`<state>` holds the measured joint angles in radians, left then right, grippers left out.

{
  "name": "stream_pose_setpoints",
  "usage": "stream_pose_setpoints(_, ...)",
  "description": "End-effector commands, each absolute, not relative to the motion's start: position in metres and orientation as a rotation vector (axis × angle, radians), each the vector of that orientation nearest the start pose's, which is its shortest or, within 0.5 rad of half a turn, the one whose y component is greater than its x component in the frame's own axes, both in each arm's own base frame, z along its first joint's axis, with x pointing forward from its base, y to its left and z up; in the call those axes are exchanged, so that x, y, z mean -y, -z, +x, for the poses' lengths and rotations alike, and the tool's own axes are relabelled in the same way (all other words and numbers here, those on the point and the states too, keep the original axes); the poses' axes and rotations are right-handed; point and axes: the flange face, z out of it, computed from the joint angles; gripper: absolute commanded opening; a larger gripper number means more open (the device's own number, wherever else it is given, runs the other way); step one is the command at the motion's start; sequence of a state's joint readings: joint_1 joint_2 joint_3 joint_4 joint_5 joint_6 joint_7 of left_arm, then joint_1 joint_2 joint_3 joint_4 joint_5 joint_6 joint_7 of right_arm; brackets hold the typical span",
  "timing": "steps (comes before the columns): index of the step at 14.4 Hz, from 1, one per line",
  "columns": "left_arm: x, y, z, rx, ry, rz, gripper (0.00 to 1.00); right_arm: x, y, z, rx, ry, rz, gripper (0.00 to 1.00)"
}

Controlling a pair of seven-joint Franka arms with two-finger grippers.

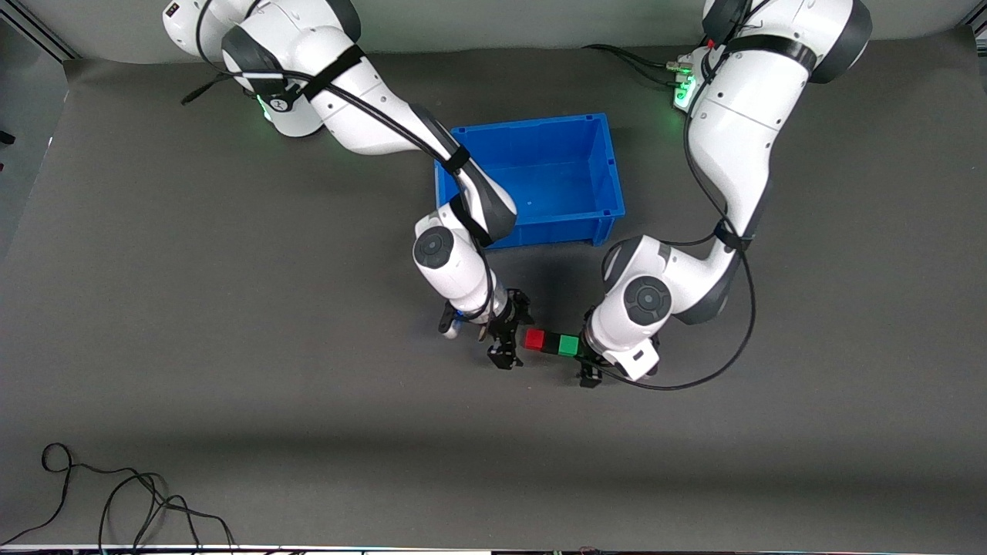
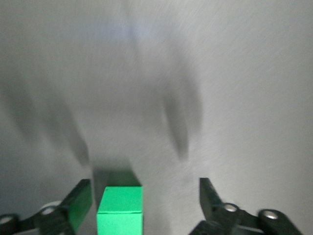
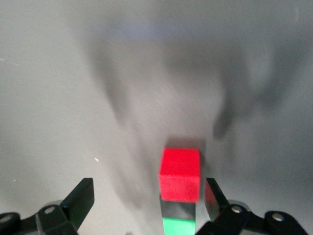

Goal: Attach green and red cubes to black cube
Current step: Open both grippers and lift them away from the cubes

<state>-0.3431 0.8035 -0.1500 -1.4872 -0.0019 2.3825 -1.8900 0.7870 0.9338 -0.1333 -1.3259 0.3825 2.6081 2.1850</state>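
Note:
The red cube (image 1: 534, 339), the black cube (image 1: 550, 342) and the green cube (image 1: 568, 344) lie joined in a row on the grey mat, nearer the front camera than the blue bin. My right gripper (image 1: 509, 343) is open at the red end; in the right wrist view the red cube (image 3: 180, 175) sits close to one finger (image 3: 211, 193), with the black cube (image 3: 178, 209) and green cube (image 3: 178, 226) in line with it. My left gripper (image 1: 586, 366) is open at the green end; the green cube (image 2: 120, 210) lies between its fingers, close to one finger (image 2: 80, 200).
An empty blue bin (image 1: 524, 127) stands on the mat toward the robots' bases, between the two arms. A loose black cable (image 1: 116, 501) lies near the front edge at the right arm's end of the table.

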Motion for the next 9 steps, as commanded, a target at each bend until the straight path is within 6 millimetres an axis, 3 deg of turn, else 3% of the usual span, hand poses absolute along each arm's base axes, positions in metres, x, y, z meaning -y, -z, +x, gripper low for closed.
stream_pose_setpoints(1,0.286,-0.269,0.666,2.089,-0.041,-2.468,1.00,-0.470,-0.280,0.602,-2.050,-0.042,-2.008,1.00)
stream_pose_setpoints(4,0.248,-0.300,0.666,1.802,-0.087,-2.601,1.00,-0.431,-0.353,0.610,-1.943,-0.050,-2.226,1.00)
stream_pose_setpoints(6,0.211,-0.320,0.669,1.659,-0.111,-2.660,1.00,-0.390,-0.404,0.615,-1.838,-0.070,-2.380,1.00)
stream_pose_setpoints(8,0.187,-0.346,0.655,1.388,-0.099,-2.781,1.00,-0.345,-0.449,0.615,-1.705,-0.080,-2.553,1.00)
stream_pose_setpoints(9,0.158,-0.360,0.651,1.280,-0.088,-2.838,1.00,-0.322,-0.471,0.614,-1.627,-0.085,-2.624,1.00)
